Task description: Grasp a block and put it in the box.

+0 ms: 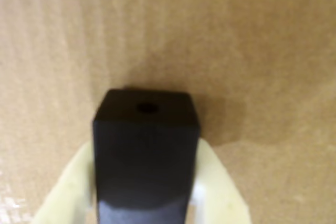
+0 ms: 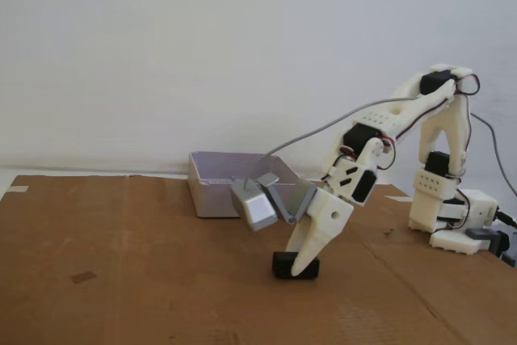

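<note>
The block (image 1: 147,145) is a small matte black brick with a round hole in its end face. In the wrist view it fills the lower middle, pinched between my cream fingers (image 1: 65,187), which press against its two sides. In the fixed view my gripper (image 2: 304,267) points down at the cardboard floor, shut on the block (image 2: 283,265), which sits at or just above the surface. The box (image 2: 212,193), a pale lavender-grey tray, stands behind and to the left of the gripper, a short way off.
A brown cardboard sheet (image 2: 129,264) covers the table. The grey metallic camera housing (image 2: 254,206) rides on the wrist, close to the box's front right corner. The arm's base (image 2: 452,224) stands at the right, against a white wall.
</note>
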You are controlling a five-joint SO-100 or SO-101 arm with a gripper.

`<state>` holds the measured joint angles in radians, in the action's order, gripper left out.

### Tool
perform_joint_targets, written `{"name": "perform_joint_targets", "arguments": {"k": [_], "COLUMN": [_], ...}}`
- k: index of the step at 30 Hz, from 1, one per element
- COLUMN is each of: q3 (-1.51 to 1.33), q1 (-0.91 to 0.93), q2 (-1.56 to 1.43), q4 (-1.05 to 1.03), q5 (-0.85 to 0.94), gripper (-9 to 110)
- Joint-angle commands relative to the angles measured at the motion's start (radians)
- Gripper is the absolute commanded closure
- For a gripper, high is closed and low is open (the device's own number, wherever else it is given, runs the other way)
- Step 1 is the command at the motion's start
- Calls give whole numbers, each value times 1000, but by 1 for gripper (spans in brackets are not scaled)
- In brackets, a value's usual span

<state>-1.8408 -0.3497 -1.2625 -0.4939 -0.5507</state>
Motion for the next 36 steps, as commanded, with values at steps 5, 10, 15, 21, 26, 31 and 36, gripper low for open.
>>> {"name": "perform_joint_targets", "arguments": {"k": [5,10,15,21,26,31,36], "q3": [14,23,48,104,140,183,230], "q1": [-8,-8,-8,-8,-8,-8,-8], "q2": [-20,-28,-29,-29,-29,-29,-29], "q4": [23,26,28,23,23,23,21], "q5": [0,0,0,0,0,0,0], "gripper": [100,100,100,100,100,100,100]}}
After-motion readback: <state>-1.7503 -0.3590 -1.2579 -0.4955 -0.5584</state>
